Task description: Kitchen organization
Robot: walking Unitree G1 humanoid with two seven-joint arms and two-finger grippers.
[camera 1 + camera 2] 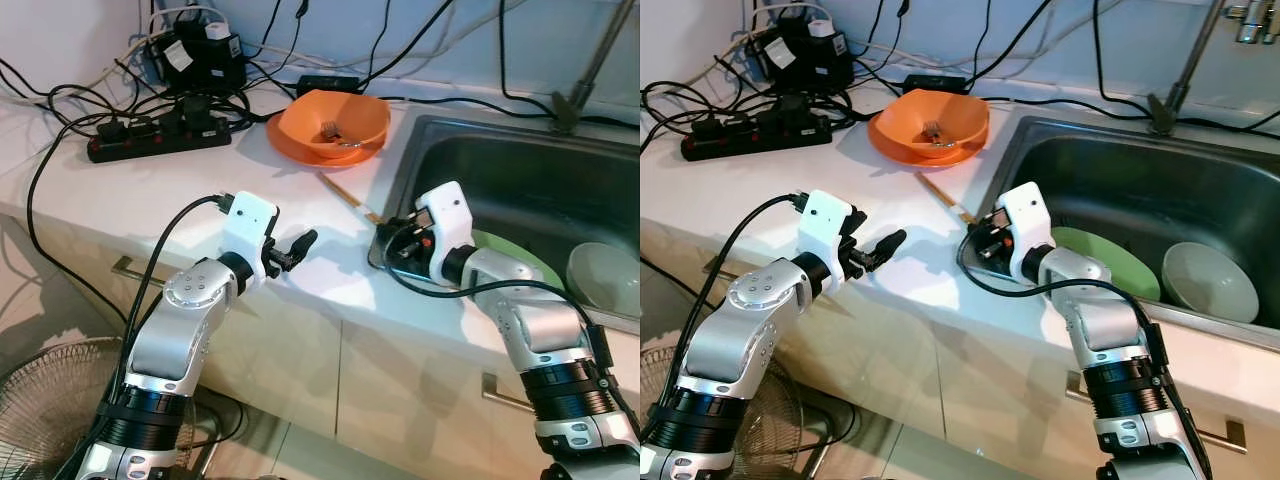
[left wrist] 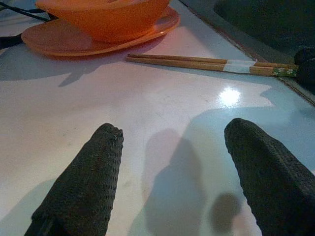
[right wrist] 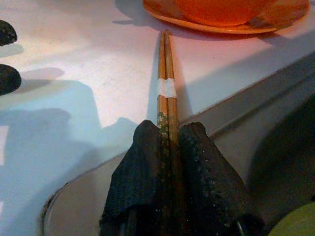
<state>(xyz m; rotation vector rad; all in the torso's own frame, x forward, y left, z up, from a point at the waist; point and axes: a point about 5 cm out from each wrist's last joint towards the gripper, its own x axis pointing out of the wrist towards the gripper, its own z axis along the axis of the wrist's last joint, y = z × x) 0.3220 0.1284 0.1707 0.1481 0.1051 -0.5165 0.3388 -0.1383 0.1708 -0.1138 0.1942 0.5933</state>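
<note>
Pinching the chopsticks at the sink edge, right fingers; left fingers spread.

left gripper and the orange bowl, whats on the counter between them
Mostly bare white counter. The one thing crossing the stretch is the taped pair of chopsticks, lying just short of the orange bowl on its plate; the left wrist view shows it best, past the left gripper.

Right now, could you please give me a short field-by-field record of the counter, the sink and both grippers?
counter: white counter, orange bowl on an orange plate, black power strip
chopsticks: taped pair, lying by the sink edge
sink: green plate, pale bowl
right gripper: shut on chopsticks' near end
left gripper: open, above bare counter
</note>
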